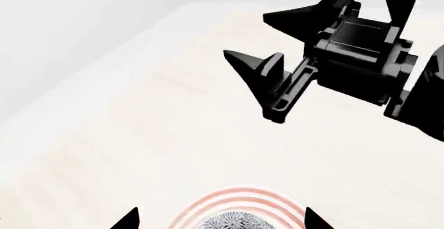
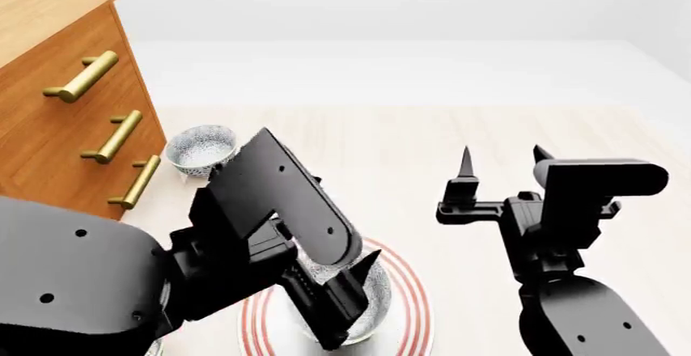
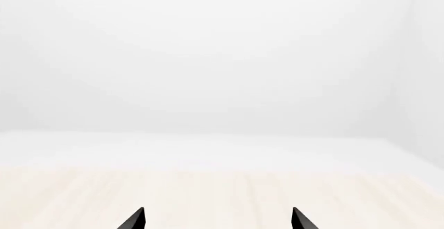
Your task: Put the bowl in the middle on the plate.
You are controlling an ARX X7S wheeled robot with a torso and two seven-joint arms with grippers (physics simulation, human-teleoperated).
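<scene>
You are working over a wide pale wooden bench (image 2: 486,137), with a large brown wooden drawer chest with 3 brass handles (image 2: 54,105) standing at its left edge. Near you, the large round flat white plate with concentric red rings (image 2: 416,311) is lying on the bench, and the small round white ceramic bowl with the grey-blue floral pattern (image 2: 373,303) is sitting inside its rings, apparently down on the plate. A second bowl of the same pattern (image 2: 202,146) is resting farther off, just beside the chest.

The risk from here is in the retreat. Your left tool (image 2: 351,299) is reaching down at the bowl with 1 black finger (image 2: 365,265) rising above its rim; I cannot tell whether the fingers are touching the wall. In the left wrist view the tips are standing well apart, so the tool is spread, not pinching. If you are pulling away sideways or tilted, a finger could be catching the rim, tipping the bowl or dragging it off the rings. A straight lift looks safest.

Your left arm is bending steeply downward over the plate. Your right tool (image 2: 502,162) is hovering beside it, well apart, fingers pointing upward and spread, holding nothing.
</scene>
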